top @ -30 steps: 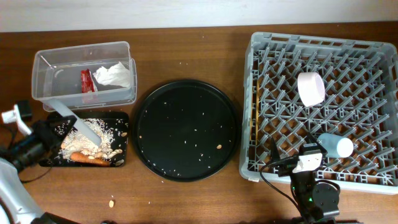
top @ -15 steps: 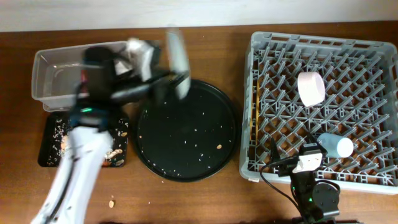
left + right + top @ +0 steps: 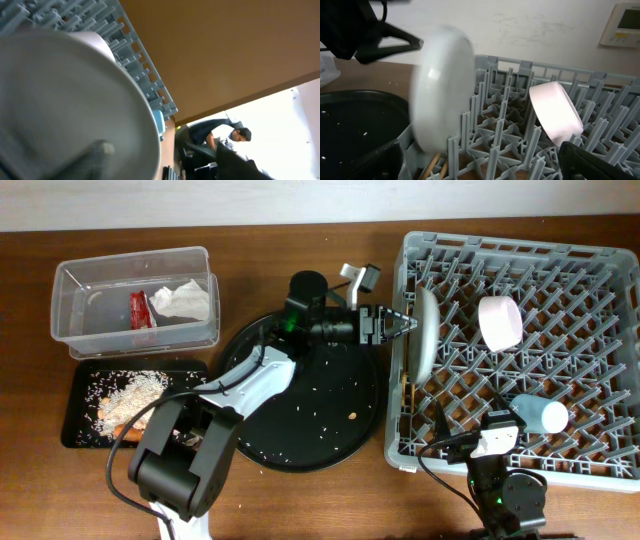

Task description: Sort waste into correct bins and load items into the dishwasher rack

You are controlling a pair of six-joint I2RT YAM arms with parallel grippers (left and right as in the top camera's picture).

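The pale plate (image 3: 425, 335) stands on edge among the pegs at the left side of the grey dishwasher rack (image 3: 600, 300). My left gripper (image 3: 398, 325) sits just left of the plate, open, one finger (image 3: 97, 152) against its face. The plate (image 3: 442, 87) looks blurred in the right wrist view. A white bowl (image 3: 500, 322) and a blue cup (image 3: 540, 414) lie in the rack, with chopsticks (image 3: 437, 165) low by its left wall. My right gripper (image 3: 480, 169) is open at the rack's near edge, only pegs between its fingers.
The clear tub (image 3: 70, 320) at far left holds a red wrapper (image 3: 139, 309) and a tissue (image 3: 185, 301). The small black tray (image 3: 80, 425) holds rice scraps (image 3: 130, 392) and carrot (image 3: 125, 430). The round black tray (image 3: 300, 420) lies under my left arm.
My left arm swung from the small black tray across to the rack with the plate. The plate now stands in the rack and the left jaws have opened. The right arm stayed still.
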